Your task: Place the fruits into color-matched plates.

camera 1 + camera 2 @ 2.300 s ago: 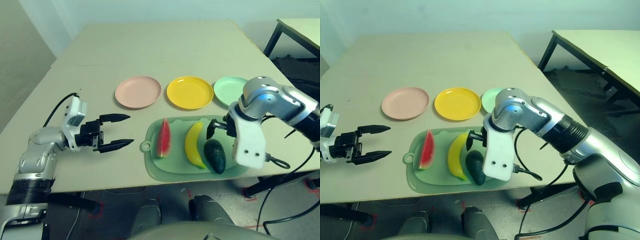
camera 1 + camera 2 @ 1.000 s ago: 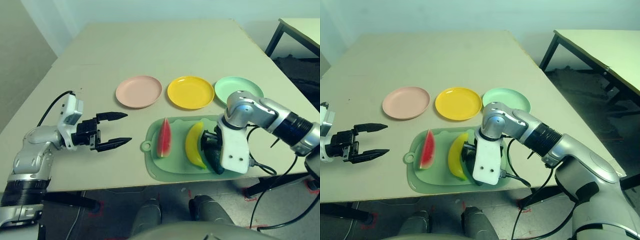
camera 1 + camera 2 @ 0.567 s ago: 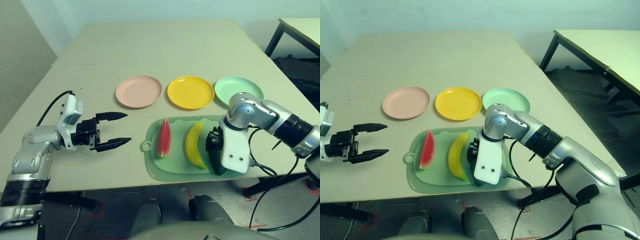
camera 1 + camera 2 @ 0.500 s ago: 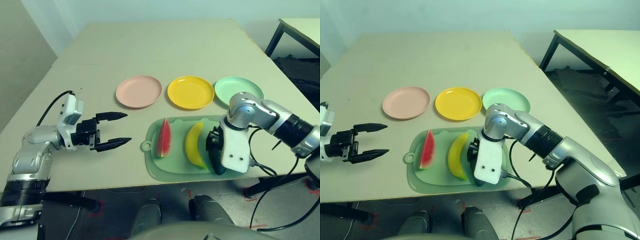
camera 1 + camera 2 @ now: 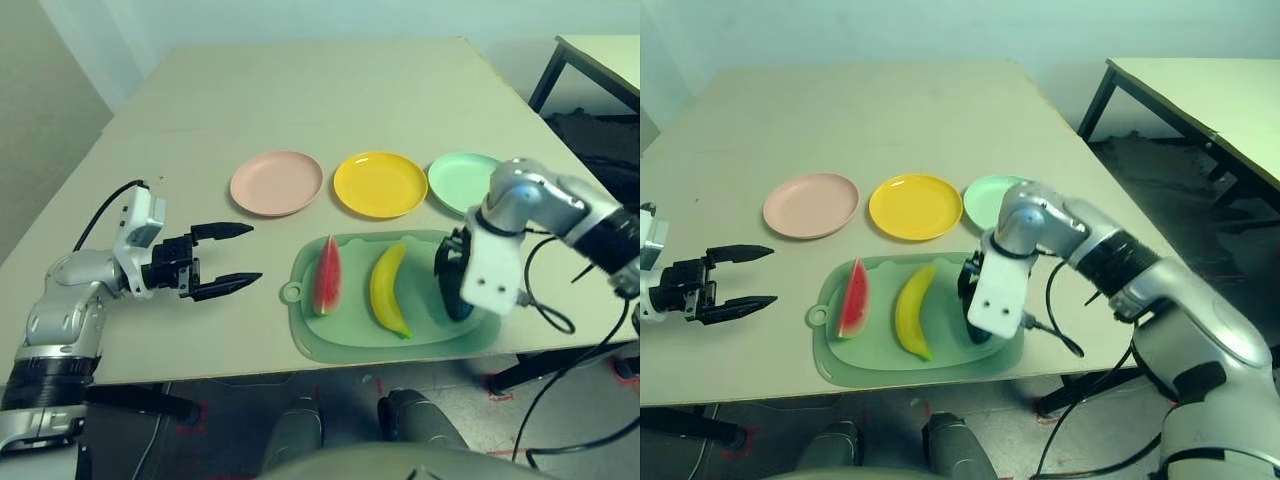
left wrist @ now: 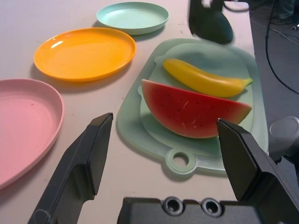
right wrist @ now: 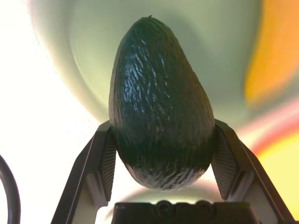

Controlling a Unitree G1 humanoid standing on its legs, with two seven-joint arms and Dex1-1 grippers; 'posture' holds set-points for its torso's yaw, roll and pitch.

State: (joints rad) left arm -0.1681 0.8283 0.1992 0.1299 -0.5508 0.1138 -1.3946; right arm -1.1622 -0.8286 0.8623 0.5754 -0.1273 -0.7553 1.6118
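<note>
Green avocado: the dark avocado [image 7: 161, 105] sits clamped between the right gripper [image 7: 161, 154] fingers, over the right end of the green mat [image 5: 340, 335].
Step in hand: first fruit picked, judged to be on its way to its matching plate.
Next move: carry it toward the mint green plate [image 5: 462, 180] just beyond the mat, lower, then release.
Left gripper [image 5: 232, 259]: spread wide and holding nothing, apart to the left.
Waiting: watermelon wedge [image 5: 327, 276] and banana [image 5: 388, 288] lie on the mat; pink plate [image 5: 276, 183] and yellow plate [image 5: 380, 184] stand bare.
</note>
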